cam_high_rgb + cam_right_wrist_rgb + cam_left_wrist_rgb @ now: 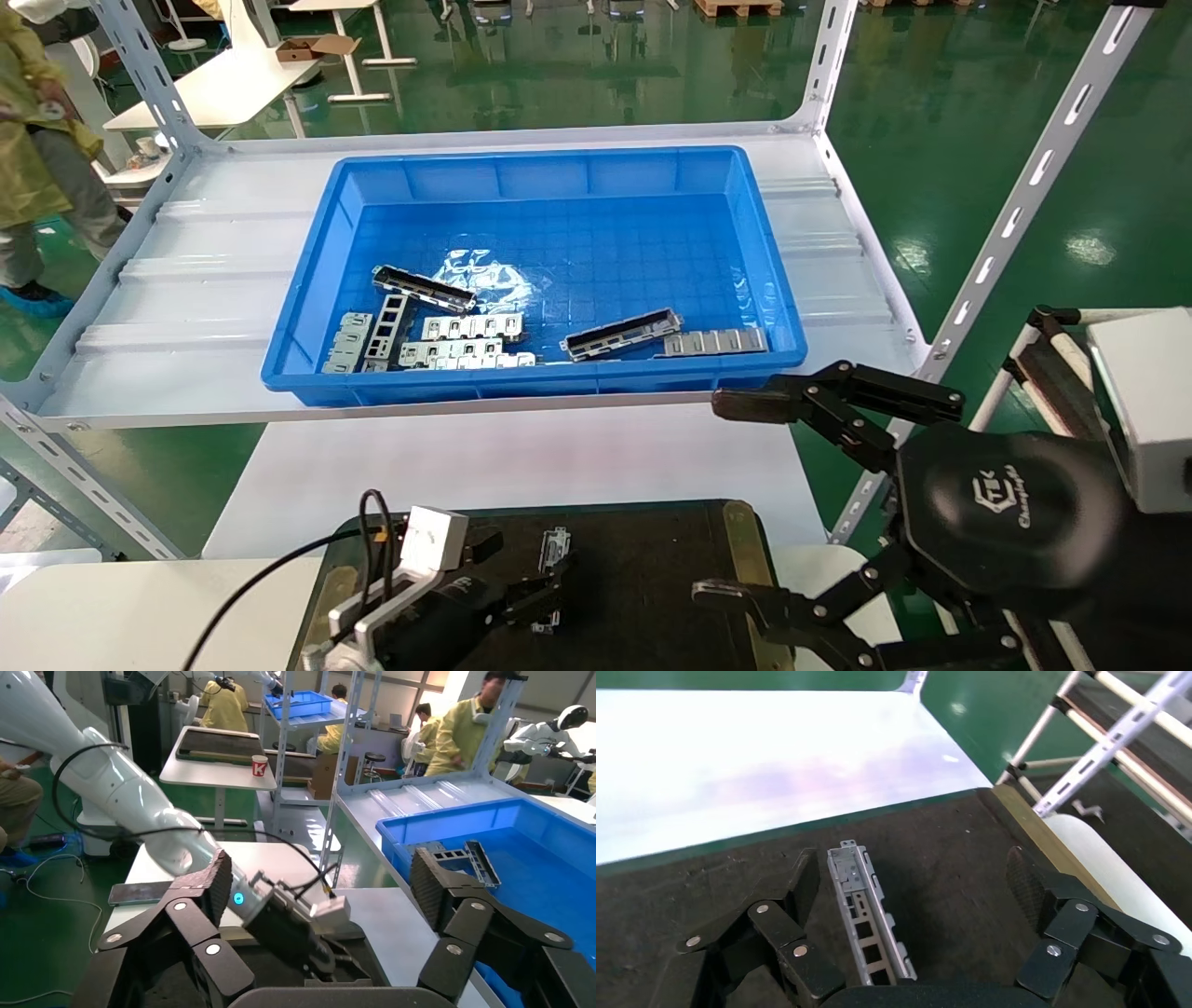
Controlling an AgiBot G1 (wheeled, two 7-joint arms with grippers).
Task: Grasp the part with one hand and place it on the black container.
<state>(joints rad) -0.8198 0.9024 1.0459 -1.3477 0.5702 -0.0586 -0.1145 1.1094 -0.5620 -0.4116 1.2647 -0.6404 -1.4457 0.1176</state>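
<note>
Grey channelled part (866, 917) on matte black container (947, 846)

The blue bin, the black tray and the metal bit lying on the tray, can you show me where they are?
blue bin (549, 380), head view, its front wall.
black container (652, 559), head view, bare dark surface.
part (866, 917), left wrist view, middle of the channel.

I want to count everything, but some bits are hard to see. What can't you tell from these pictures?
- Part under the left gripper: its near end is cut off by the gripper body in the left wrist view.
- Black container: the head view's bottom edge and both arms hide much of it.
- Parts in the blue bin: overlapping strips, so no sure count.
- Right gripper: open, empty.
</note>
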